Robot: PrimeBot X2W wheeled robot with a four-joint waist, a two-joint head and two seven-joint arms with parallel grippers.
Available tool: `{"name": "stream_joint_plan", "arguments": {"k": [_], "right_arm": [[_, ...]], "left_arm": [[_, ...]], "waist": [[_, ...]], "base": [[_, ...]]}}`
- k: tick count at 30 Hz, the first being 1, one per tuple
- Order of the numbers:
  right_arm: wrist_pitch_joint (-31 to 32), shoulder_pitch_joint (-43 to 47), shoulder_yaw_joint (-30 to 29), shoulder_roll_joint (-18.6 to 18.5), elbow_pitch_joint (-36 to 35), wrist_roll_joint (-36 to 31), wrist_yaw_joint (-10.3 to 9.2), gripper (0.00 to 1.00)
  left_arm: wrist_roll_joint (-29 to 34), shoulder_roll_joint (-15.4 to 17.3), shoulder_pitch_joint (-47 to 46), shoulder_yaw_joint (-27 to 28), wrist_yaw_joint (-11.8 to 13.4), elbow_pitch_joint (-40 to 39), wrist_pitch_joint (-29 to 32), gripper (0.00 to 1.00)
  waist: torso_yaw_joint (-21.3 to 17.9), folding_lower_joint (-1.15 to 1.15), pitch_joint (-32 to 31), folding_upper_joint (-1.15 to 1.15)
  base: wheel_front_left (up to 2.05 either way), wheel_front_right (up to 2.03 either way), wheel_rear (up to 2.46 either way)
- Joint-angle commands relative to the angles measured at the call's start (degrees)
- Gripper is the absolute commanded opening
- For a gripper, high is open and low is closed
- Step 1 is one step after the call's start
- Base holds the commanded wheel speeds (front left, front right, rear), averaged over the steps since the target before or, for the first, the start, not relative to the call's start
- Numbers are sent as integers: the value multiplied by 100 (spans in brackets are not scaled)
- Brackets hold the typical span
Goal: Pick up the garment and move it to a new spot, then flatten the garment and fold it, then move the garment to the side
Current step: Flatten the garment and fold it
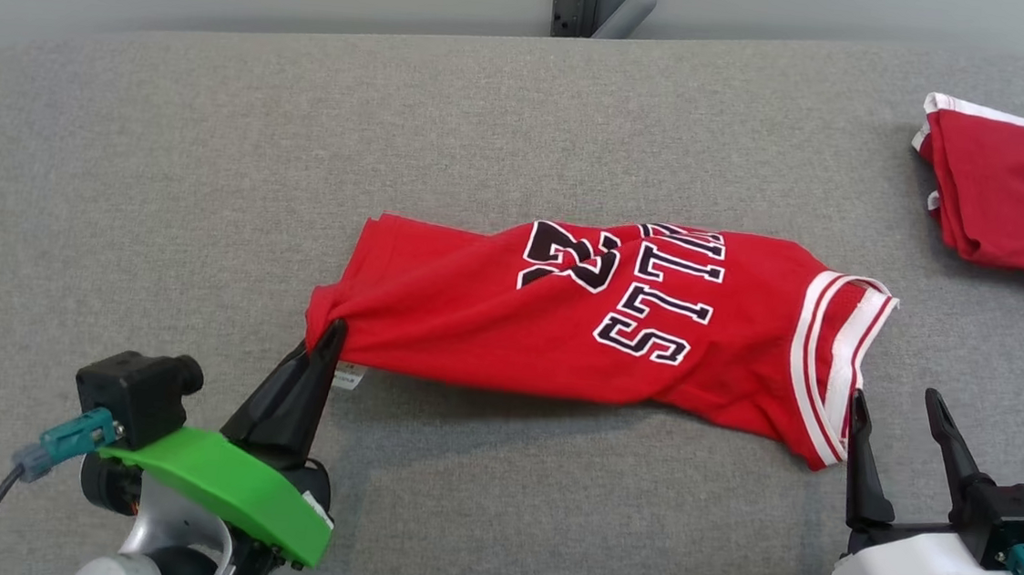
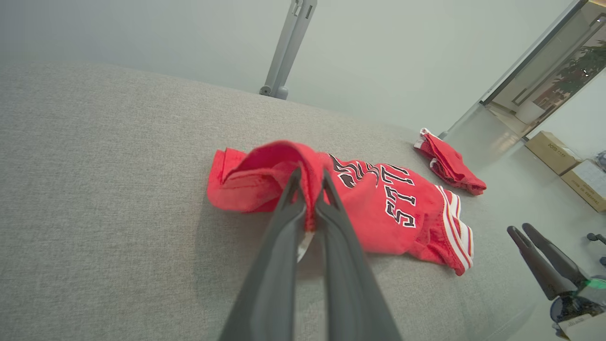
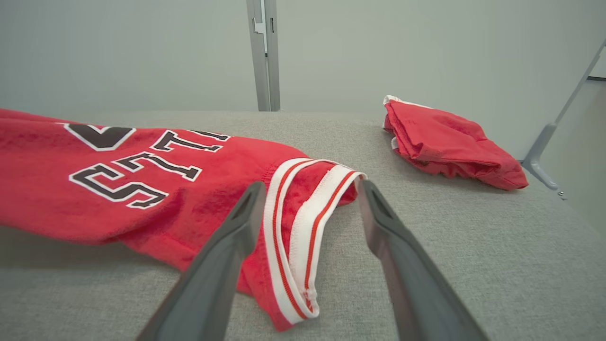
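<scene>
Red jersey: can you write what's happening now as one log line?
left fingers: shut on jersey corner | right fingers: open at striped edge | folded red garment: far right | step: grasping jersey

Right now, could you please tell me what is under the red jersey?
The jersey lies on the grey cushion. A white tag peeks out below the corner pinched by the left gripper. Anything beneath its middle is covered by cloth.

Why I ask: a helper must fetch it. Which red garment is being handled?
On the grey surface lie two red garments. The jersey lies mid-surface, its left end pinched in the left gripper. Unlike the folded garment at far right, it bears black lettering.
</scene>
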Motion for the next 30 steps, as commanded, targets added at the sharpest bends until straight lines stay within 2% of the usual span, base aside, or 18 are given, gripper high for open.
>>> {"name": "stream_joint_plan", "arguments": {"k": [1, 3, 7, 11, 14, 15, 17, 18, 21, 24, 28, 30], "right_arm": [[-17, -11, 6, 4, 6, 13, -9, 100], [-16, -70, 25, 16, 11, 22, -9, 100], [-17, -151, 46, 25, 4, 41, -9, 100], [-16, -258, 86, 26, 40, 55, -9, 100], [-16, -328, 76, 27, 56, 65, -9, 100], [-16, -345, 69, 30, 59, 65, -9, 100], [-17, -359, 46, 31, 62, 71, -9, 100], [-16, -353, 34, 32, 66, 71, -9, 100], [-17, -332, 28, 35, 79, 66, -9, 100], [-16, -330, -7, 37, 84, 64, -9, 100], [-16, -323, -44, 32, 68, 27, -9, 100], [-17, -321, -40, 34, 67, 16, -9, 100]], "left_arm": [[-56, 1, 130, 17, 112, -327, 93, 0], [-103, -20, 211, 92, 259, -608, 175, 0], [-94, 41, 211, 351, 455, -628, 153, 0], [73, 186, 53, 683, 554, 34, -122, 0], [112, 264, 19, 823, 428, 695, -437, 0], [41, 234, 7, 847, 356, 884, -554, 5], [16, 233, 7, 904, 273, 1265, -775, 43], [64, 244, 0, 918, 253, 1445, -885, 100], [262, 317, 27, 967, 356, 1964, -1129, 100], [363, 322, 53, 1149, 669, 2282, -1368, 100], [663, 388, 177, 1201, 1097, 2045, -1429, 100], [865, 376, 236, 1043, 1223, 1701, -1340, 100]], "waist": [[34, 0, 71, 0], [32, 0, 124, 0], [24, 0, 244, 0], [-60, 0, 383, 0], [-176, 0, 473, 0], [-211, 0, 496, 0], [-270, 0, 532, 0], [-288, 0, 539, 0], [-348, 0, 540, 0], [-382, 0, 508, 0], [-385, 0, 440, 0], [-388, 0, 413, 0]], "base": [[0, 0, 0], [0, 0, 0], [0, 0, 0], [0, 0, 0], [0, 0, 0], [0, 0, 0], [0, 0, 0], [0, 0, 0], [0, 0, 0], [0, 0, 0], [0, 0, 0], [0, 0, 0]]}}
